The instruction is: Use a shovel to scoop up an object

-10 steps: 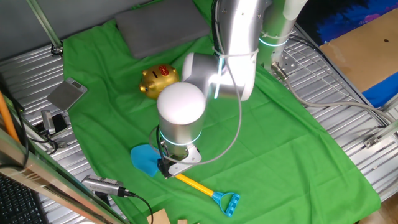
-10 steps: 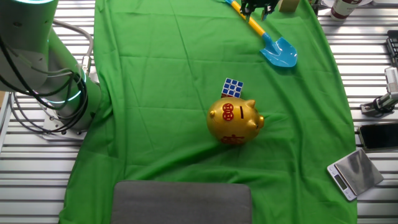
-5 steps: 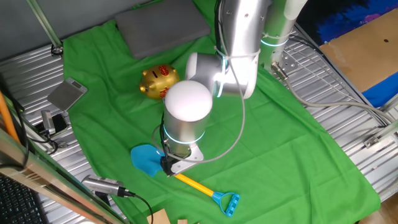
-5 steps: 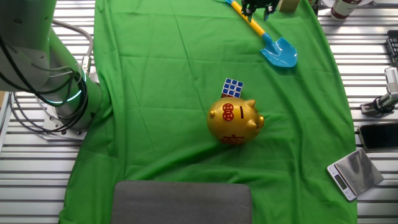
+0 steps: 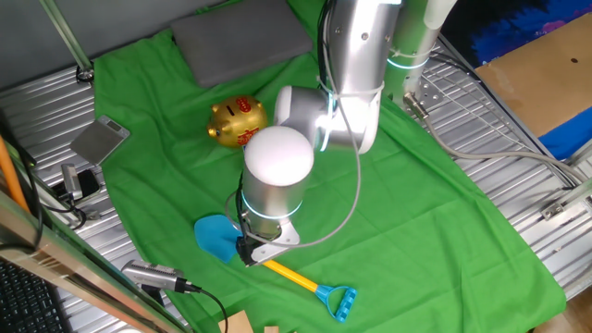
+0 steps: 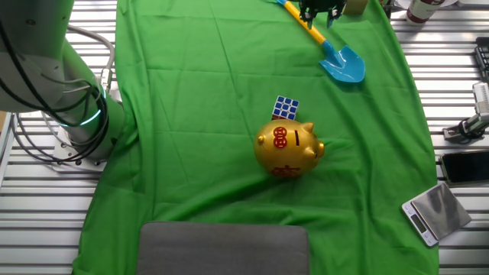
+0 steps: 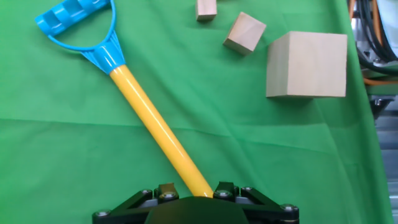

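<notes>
Green cloth (image 6: 191,114) covers the table, and the shovel (image 6: 330,46) lies flat near its edge, well apart from the cube (image 6: 286,108), which sits just beside the gold pig (image 6: 289,150). My gripper (image 7: 196,193) is low over the yellow shaft, but it has not closed yet. I think I am at the grabbing step; next I need a firm hold, then lift and carry the blade to the cube.

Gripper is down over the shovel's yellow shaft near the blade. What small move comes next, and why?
Probably close the gripper on the shovel: the shaft runs beneath it in the hand view, the shovel lies flat, and the cube sits apart by the piggy bank.
</notes>
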Motion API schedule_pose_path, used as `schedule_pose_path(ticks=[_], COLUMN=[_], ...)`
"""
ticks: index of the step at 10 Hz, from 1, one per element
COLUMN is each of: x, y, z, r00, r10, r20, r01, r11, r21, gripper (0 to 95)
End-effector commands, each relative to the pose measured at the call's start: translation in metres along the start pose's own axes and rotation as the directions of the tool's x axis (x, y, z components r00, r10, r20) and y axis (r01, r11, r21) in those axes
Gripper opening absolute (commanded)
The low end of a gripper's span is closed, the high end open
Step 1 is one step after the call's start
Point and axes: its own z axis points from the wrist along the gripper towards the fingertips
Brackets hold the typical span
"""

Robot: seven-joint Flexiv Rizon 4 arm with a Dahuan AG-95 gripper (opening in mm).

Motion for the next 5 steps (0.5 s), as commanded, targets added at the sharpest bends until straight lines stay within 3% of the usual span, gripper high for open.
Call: schedule_pose_path(ticks=[1,5], x=[0.0001,-0.0002], y=[0.0008,0.0031], z=[0.0035,0.0125], r00=[1.0,1.0], r10=[-0.003,0.004], r20=[0.0,0.001], r01=[0.003,-0.004], r11=[1.0,1.0], r21=[0.004,0.005], gripper=[38.0,38.0])
